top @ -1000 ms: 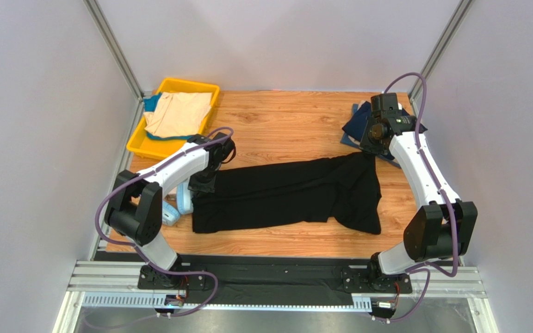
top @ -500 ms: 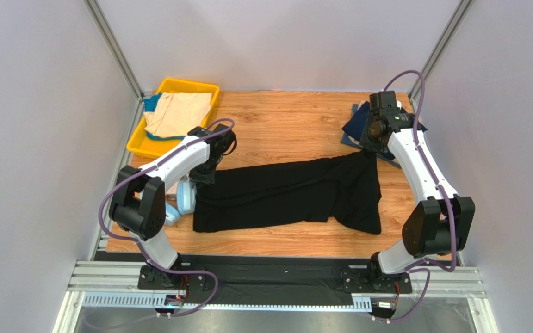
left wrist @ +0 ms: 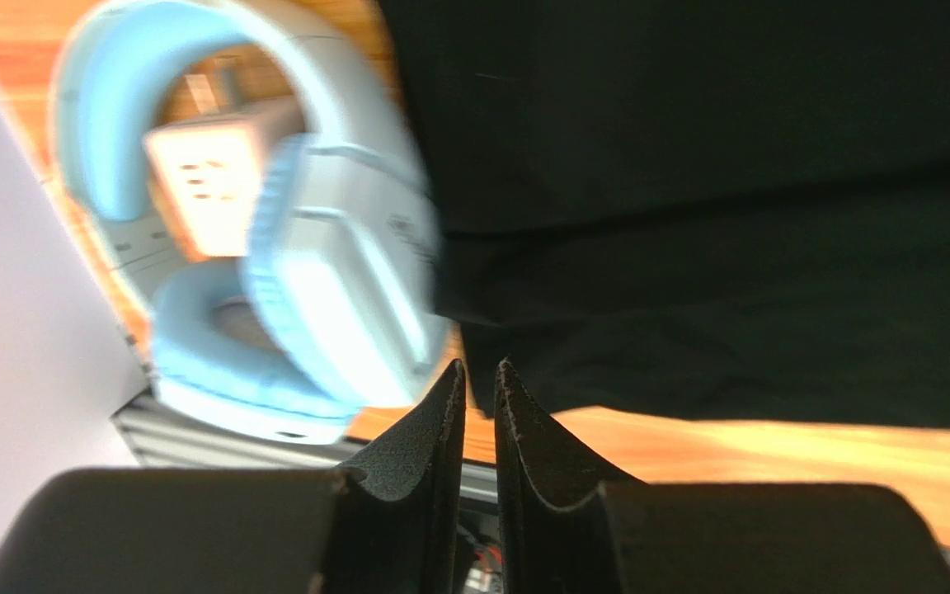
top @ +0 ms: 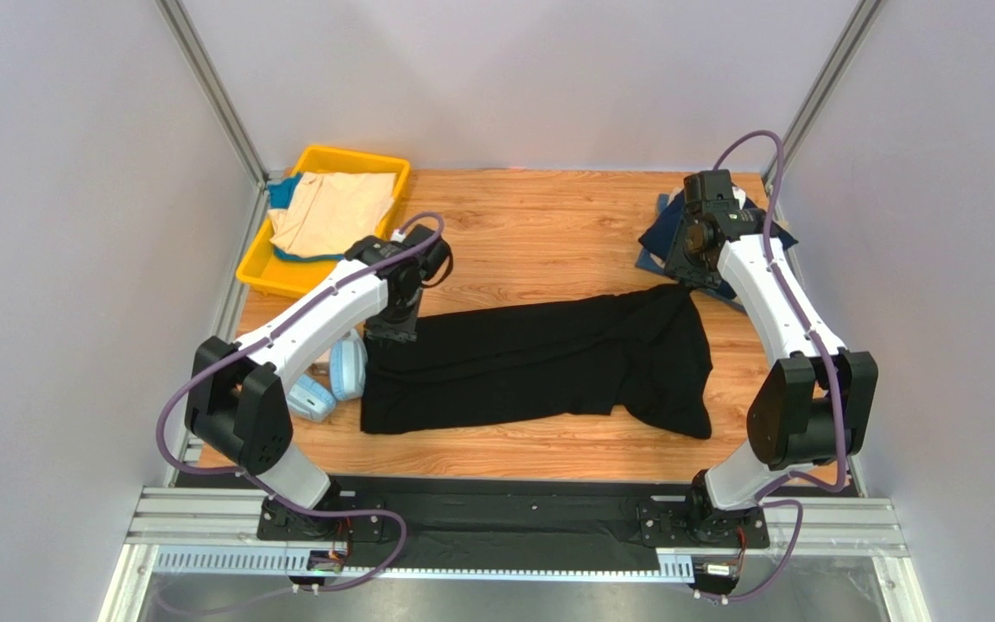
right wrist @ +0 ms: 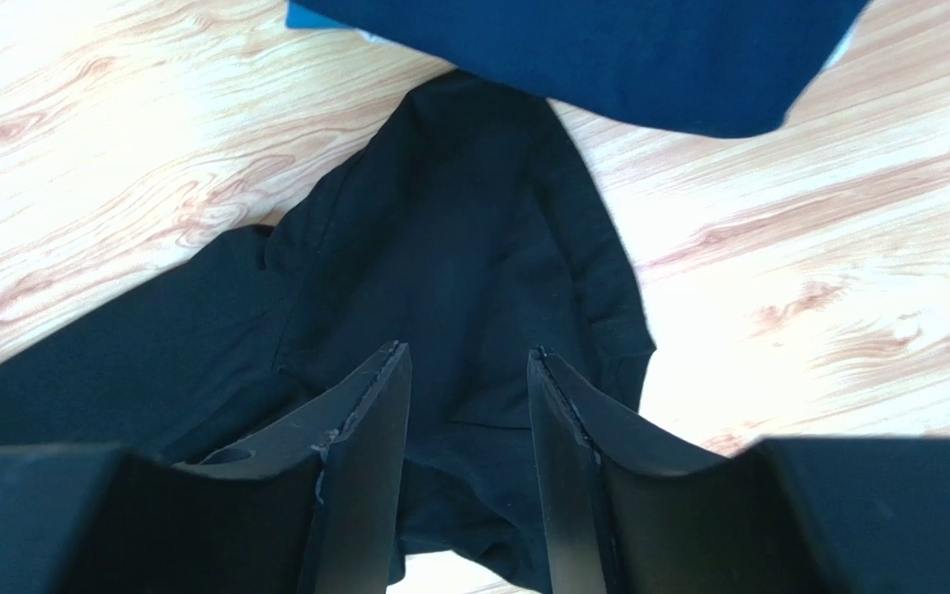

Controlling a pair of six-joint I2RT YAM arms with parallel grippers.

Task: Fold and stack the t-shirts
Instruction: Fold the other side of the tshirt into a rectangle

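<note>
A large black t-shirt (top: 542,357) lies folded lengthwise across the middle of the table. My left gripper (top: 395,327) hovers over its upper left corner. In the left wrist view this gripper (left wrist: 478,365) stands narrowly open with nothing between the fingers, black cloth (left wrist: 715,186) beyond it. My right gripper (top: 682,270) is above the shirt's upper right corner. It (right wrist: 468,350) is open and empty over the black cloth (right wrist: 468,248). A navy t-shirt (top: 659,240) (right wrist: 592,50) lies just behind it. A beige t-shirt (top: 332,211) rests in the bin.
The yellow bin (top: 263,266) sits at the back left, with teal cloth under the beige shirt. Light-blue headphones (top: 345,369) (left wrist: 307,248) lie against the black shirt's left edge, close under the left gripper. Grey walls enclose the table on both sides.
Both grippers were shut at the black shirt's upper corners and have opened, letting the cloth go. The left gripper has drawn slightly toward the back of the table.
</note>
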